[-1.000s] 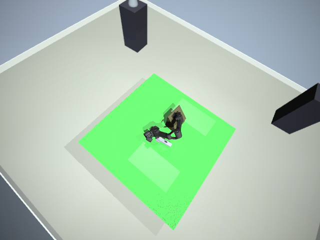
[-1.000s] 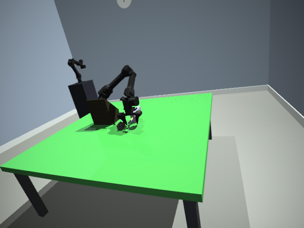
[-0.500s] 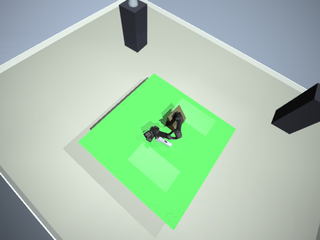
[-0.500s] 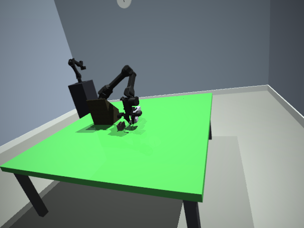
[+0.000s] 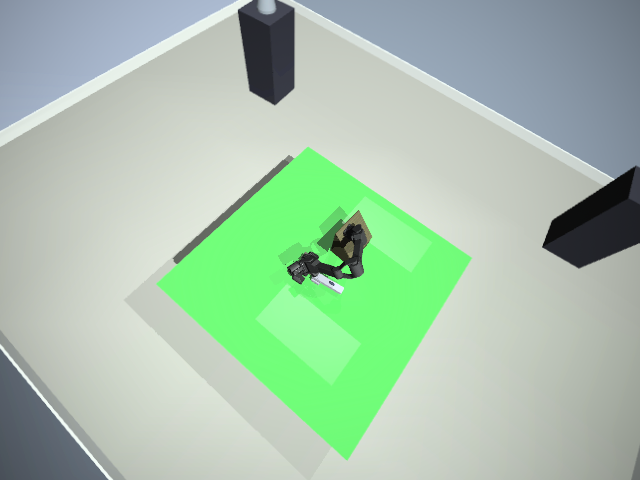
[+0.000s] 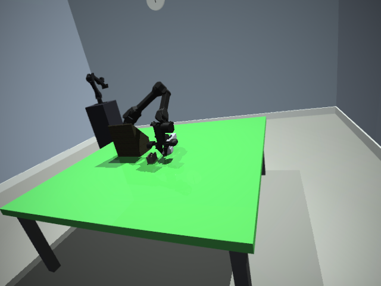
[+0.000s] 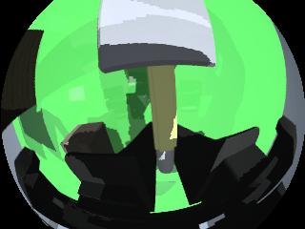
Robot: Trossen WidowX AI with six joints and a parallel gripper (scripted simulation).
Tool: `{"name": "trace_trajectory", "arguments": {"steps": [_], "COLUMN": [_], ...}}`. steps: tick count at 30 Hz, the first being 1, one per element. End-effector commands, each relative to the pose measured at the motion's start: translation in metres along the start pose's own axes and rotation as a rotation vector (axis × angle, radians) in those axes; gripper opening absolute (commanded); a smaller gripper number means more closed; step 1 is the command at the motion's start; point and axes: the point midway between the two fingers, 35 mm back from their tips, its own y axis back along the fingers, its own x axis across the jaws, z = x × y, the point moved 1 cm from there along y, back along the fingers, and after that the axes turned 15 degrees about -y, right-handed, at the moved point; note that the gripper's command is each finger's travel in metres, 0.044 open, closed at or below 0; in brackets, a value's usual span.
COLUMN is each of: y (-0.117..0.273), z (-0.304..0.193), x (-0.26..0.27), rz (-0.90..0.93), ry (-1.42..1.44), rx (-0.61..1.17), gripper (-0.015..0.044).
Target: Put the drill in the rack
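Observation:
A white housing [image 5: 333, 285] [image 6: 173, 136] [image 7: 152, 24] with a dark lower rim stands over the green table. A thin tan drill [image 7: 162, 107] with a grey tip sticks out of its rimmed end. My gripper [image 6: 164, 153] [image 7: 159, 125] is shut on the drill's lower part, just above the grey tip. The drill's upper end meets the housing. A small dark brown block [image 6: 151, 158] [image 7: 90, 137], seemingly the rack, sits on the table beside the gripper, left of it in the wrist view. I cannot make out the key for certain.
A wooden box [image 6: 124, 140] [image 7: 19, 72] stands behind the brown block at my arm's base. The green table [image 5: 403, 310] [image 6: 200, 209] carries these things. Dark pedestals [image 5: 266, 56] [image 5: 594, 227] stand beyond the table, one with a second arm [image 6: 96, 89] on it.

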Motion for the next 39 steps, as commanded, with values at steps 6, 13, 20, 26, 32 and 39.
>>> {"name": "trace_trajectory", "arguments": {"steps": [6,13,20,26,32,39], "y": [0.0019,0.0025,0.0033,0.0039,0.0045,0.0031], "z": [-0.0006,-0.0007,-0.0009,-0.0011,-0.0012,-0.0057], "x": [0.0013,0.0016,0.002,0.0023,0.0028,0.0003], "rz": [-0.002,-0.002,-0.002,-0.002,-0.002,-0.002], "ry": [-0.004,-0.004,-0.004,-0.004,-0.004,-0.004], "rx": [-0.005,-0.005,-0.005,-0.005,-0.005,-0.005], "gripper": [0.0,0.0,0.0,0.0,0.0,0.0]}}
